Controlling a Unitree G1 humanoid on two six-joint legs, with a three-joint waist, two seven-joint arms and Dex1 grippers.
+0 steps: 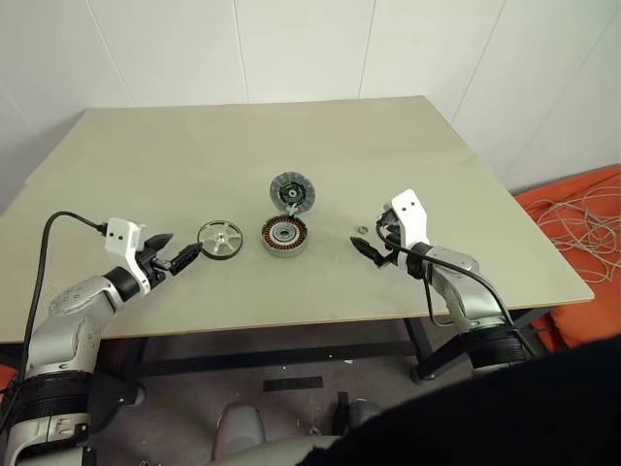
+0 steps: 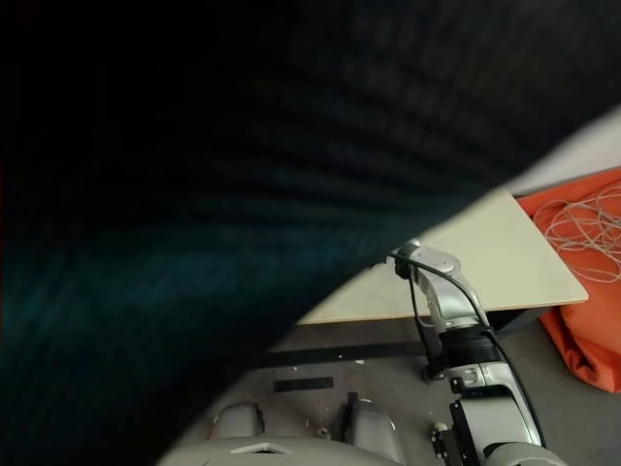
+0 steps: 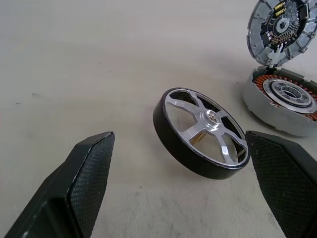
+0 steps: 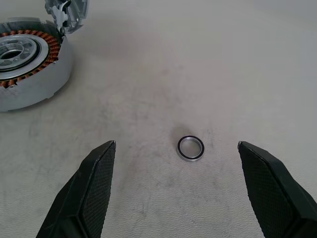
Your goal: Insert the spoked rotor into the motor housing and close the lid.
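Both hands sit low over the near side of the table (image 1: 408, 146), fingers spread wide, nothing held. Left hand (image 1: 179, 256) is right beside the spoked rotor (image 1: 219, 240); right hand (image 1: 369, 250) hovers by a small metal ring (image 4: 190, 148). Between them sits the motor housing (image 1: 284, 236), its lid (image 1: 293, 192) flipped up behind it.

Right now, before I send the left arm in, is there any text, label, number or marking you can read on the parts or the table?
No readable text anywhere.
The lid: its inner face carries a small circuit board, with any print too small to read.
The spoked rotor: bare metal, no marking.
The motor housing: no label showing.
The small ring: plain.
The table: unmarked.
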